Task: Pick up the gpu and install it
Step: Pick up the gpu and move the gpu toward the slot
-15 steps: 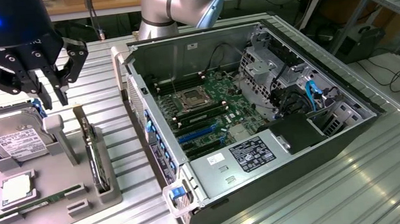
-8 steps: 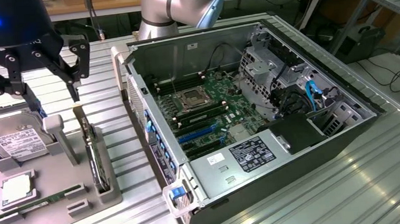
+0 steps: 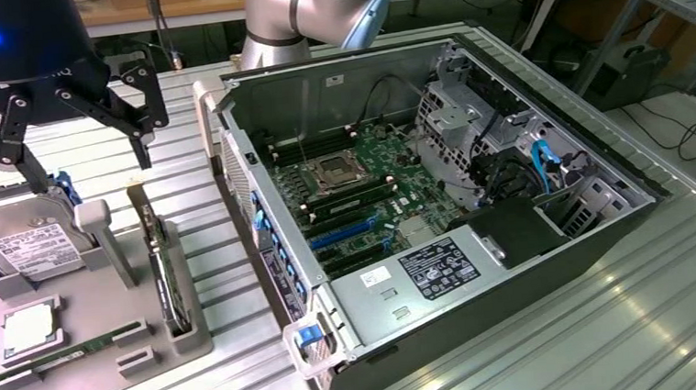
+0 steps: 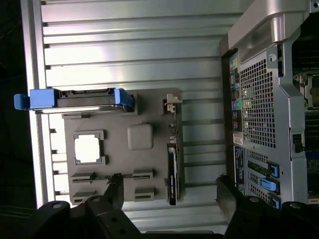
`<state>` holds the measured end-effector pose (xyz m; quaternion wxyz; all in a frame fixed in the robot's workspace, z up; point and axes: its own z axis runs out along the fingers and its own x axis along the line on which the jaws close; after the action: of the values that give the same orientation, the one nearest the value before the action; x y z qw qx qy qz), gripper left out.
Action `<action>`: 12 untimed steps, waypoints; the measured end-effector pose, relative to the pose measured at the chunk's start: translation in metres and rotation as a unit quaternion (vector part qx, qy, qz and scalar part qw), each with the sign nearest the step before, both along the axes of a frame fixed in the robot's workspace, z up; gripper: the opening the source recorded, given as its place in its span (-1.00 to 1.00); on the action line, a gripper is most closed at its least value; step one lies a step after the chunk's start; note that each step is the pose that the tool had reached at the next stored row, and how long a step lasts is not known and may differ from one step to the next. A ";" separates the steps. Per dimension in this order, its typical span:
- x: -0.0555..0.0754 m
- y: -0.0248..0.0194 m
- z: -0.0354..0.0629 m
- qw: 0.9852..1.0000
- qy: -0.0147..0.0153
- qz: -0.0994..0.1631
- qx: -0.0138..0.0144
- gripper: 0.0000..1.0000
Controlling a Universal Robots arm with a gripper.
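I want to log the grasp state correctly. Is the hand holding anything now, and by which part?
Nothing is held. The hand is open above the grey holder, where the gpu stands on edge, apart from the fingers.

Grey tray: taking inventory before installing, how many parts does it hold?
4: hard drive at far end, processor midway, memory stick near end, gpu edge-on along the case side.

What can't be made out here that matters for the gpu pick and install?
- gpu: edge-on in its tray slot in both views, so its faces are hidden.
- Blue expansion slots: in the exterior view, the latches are too small to read.
- Motherboard: in the wrist view, cut off by the picture edge.
- gripper: open near the tray, but its exact height above the gpu cannot be judged.
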<state>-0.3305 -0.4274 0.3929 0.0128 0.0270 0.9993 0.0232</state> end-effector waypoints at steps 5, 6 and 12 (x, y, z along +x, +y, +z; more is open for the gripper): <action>0.000 -0.0003 -0.0037 1.000 0.000 0.014 0.000 0.69; 0.000 -0.0006 -0.0053 1.000 0.000 0.017 0.000 0.69; 0.000 -0.0047 -0.0117 1.000 0.000 0.020 0.000 0.69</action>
<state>-0.3303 -0.4321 0.3811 0.0123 0.0072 0.9996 0.0233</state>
